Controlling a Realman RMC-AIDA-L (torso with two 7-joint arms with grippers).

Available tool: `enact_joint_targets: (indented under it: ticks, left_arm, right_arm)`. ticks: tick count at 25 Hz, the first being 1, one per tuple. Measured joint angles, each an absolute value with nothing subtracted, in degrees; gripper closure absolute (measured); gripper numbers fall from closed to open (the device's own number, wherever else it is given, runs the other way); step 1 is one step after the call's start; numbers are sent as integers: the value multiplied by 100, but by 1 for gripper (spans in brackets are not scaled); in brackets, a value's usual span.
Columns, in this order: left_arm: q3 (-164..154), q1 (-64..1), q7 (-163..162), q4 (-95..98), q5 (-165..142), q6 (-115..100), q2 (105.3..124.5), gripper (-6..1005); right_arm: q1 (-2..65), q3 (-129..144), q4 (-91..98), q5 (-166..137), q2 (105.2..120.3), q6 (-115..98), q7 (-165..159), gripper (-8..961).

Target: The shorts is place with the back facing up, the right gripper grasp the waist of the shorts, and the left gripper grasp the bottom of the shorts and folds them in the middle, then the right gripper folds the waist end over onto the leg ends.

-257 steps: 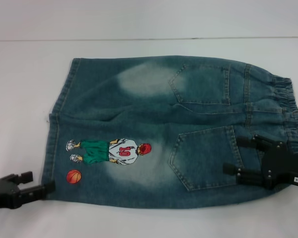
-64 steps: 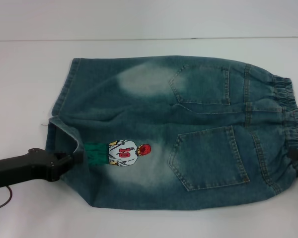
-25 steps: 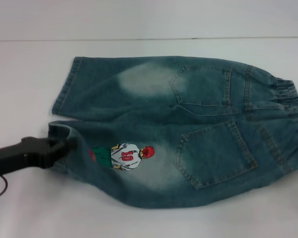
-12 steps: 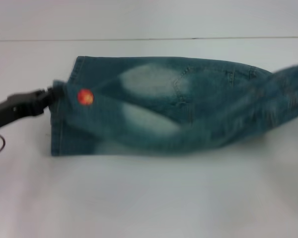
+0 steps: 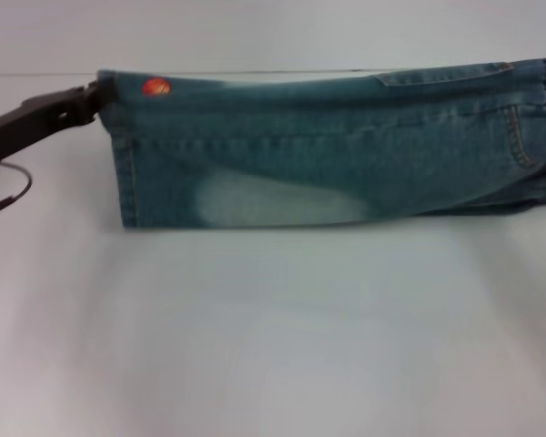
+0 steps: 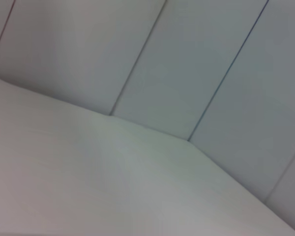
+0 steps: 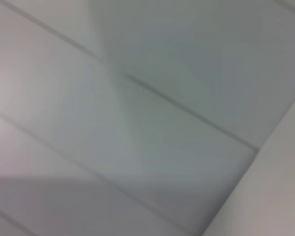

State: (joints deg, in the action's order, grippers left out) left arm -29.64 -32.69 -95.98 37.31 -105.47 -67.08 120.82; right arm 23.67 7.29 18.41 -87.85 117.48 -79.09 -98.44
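Left gripper (image 5: pixel 93 94) clamped on the hem corner of the shorts (image 5: pixel 328 146), near the desk's (image 5: pixel 273 346) far left edge. Denim lifted, hanging toward the far right. Soft, fairly heavy, sagging; best gripped at hem and waistband. Right gripper unseen.

A white table (image 5: pixel 282 337) carries the folded denim shorts (image 5: pixel 328 146) lengthwise.

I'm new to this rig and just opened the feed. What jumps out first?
The denim shorts stretch as a long folded band across the far half of the white table. The left gripper holds their leg-end corner at far left, beside an orange basketball patch. The right gripper is out of view.
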Motion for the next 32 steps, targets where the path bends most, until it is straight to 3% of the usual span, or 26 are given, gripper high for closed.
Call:
enact_joint_targets:
  ticks: [5,15,22,28,32]
  left_arm:
    - [-2991,-3744,-9289,3398,-10537,-5941,12154,957]
    - [-3044,-4372,-8497,2855,-10533,-4518,12386,960]
    - [-3096,-4633,-7867,2431,-10472,-3945,12418,954]
    - [-3106,-4607,-7860,2447,-10467,-4046,12428,790]
    - [-3109,-4442,-7879,2644,-10467,-4333,12430,675]
  right_arm:
    - [2470,731,1776,-8325,11936,-7350,-9495,855]
    - [3046,732,1438,-8259,11953,-6023,-8590,840]
    - [3349,716,1303,-8217,11962,-5021,-8009,830]
    - [3249,782,1300,-8232,11955,-5163,-7873,821]
    - [2983,913,1347,-8237,11922,-5482,-7914,635]
